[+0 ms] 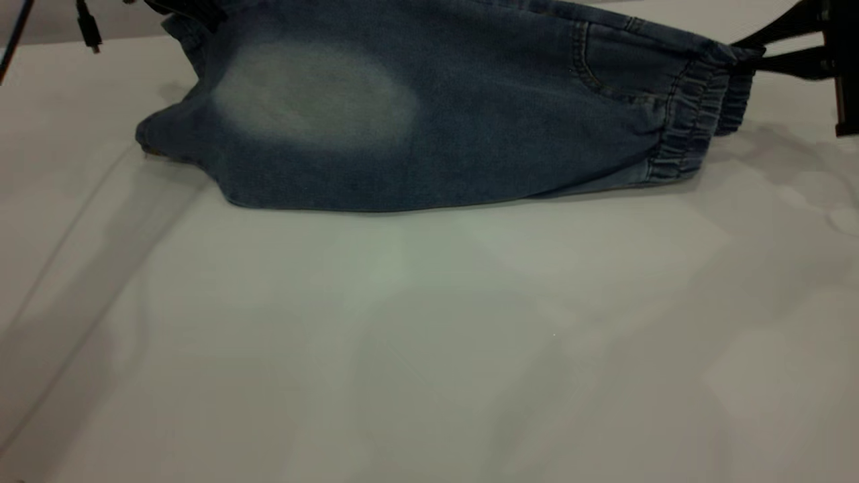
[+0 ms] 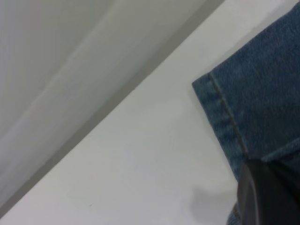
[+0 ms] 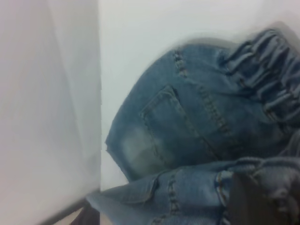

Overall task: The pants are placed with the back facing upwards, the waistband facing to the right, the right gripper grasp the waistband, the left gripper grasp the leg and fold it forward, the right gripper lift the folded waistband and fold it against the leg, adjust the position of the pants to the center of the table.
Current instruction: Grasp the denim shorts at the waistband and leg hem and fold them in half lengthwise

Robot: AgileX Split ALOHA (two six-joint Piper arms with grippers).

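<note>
The blue denim pants [image 1: 429,121] are held up along their far edge, and the near fold rests on the white table [image 1: 429,349]. A pale faded patch faces me. At the right end is the gathered waistband [image 1: 698,114], with my right gripper [image 1: 751,54] shut on its top corner. The right wrist view shows a dark finger [image 3: 248,201] pressed into the ruffled band [image 3: 276,173], with a back pocket [image 3: 164,117] beyond. My left gripper [image 1: 191,10], at the upper left, is shut on the leg end. Its black finger [image 2: 262,197] lies over the stitched leg hem [image 2: 234,126]. No print shows.
A black cable with a plug [image 1: 87,30] dangles at the upper left. A seam line [image 1: 67,221] runs diagonally across the table's left side. The table's edge [image 2: 117,89] passes close behind the leg hem. Bare tabletop stretches in front of the pants.
</note>
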